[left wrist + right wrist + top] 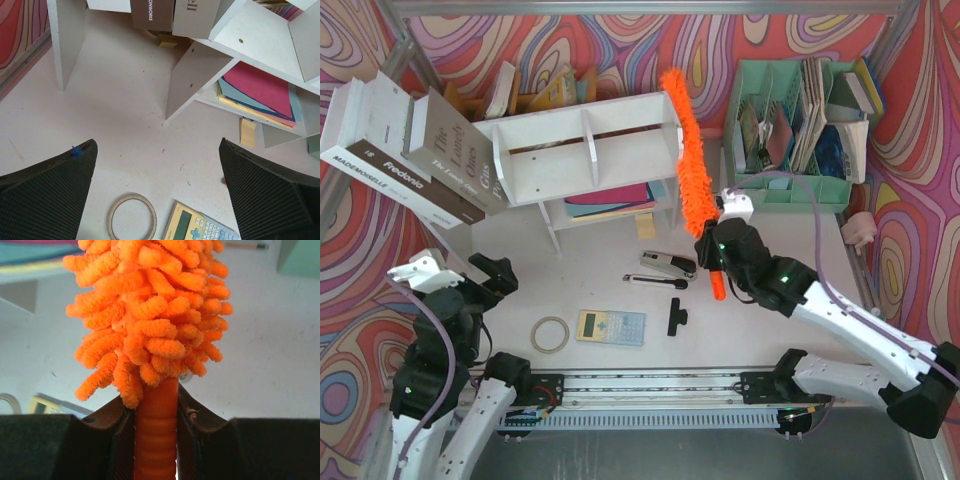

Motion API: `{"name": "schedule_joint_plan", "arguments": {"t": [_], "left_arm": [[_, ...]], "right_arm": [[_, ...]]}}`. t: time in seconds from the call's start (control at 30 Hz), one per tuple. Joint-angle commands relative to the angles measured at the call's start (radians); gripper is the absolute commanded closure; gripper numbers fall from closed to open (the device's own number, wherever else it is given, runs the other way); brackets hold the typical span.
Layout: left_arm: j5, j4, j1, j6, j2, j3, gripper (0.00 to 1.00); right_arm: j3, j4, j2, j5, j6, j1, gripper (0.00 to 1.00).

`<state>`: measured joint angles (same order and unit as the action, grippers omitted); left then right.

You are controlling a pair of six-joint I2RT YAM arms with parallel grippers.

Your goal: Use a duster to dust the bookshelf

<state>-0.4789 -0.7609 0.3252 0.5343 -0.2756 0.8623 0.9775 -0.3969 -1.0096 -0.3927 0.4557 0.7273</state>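
The white bookshelf [582, 150] stands at the back middle of the table, with coloured folders and paper on its lower tier; it also shows in the left wrist view [260, 40]. My right gripper [713, 243] is shut on the ribbed orange handle of the fluffy orange duster [687, 150]. The duster points away from me along the shelf's right end, its tip near the top's right edge. In the right wrist view the duster [150, 305] rises from between my right gripper [156, 440]. My left gripper [498, 275] is open and empty at the near left, over bare table [155, 190].
Large books [410, 150] lean left of the shelf. A mint-green file organizer [800, 130] stands at the back right. A tape ring [550, 334], a calculator [611, 327], a stapler [668, 264], a utility knife [655, 281] and a black clip [675, 318] lie on the near table.
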Motion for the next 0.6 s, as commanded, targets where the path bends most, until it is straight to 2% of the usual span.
{"name": "schedule_joint_plan", "arguments": {"t": [0.0, 0.17, 0.47, 0.57], "left_arm": [[0.003, 0.001, -0.005, -0.01, -0.011, -0.006, 0.02], [-0.003, 0.002, -0.006, -0.009, -0.006, -0.008, 0.01], [0.0, 0.002, -0.005, -0.011, -0.007, -0.006, 0.02], [-0.002, 0.001, -0.005, -0.01, -0.001, -0.007, 0.02]], "right_arm": [[-0.099, 0.066, -0.042, 0.084, 0.073, 0.006, 1.0], [-0.15, 0.099, -0.075, 0.135, 0.122, 0.007, 1.0], [0.038, 0.02, -0.026, 0.016, 0.01, 0.007, 1.0], [0.046, 0.012, -0.011, 0.006, 0.001, 0.007, 1.0]]}}
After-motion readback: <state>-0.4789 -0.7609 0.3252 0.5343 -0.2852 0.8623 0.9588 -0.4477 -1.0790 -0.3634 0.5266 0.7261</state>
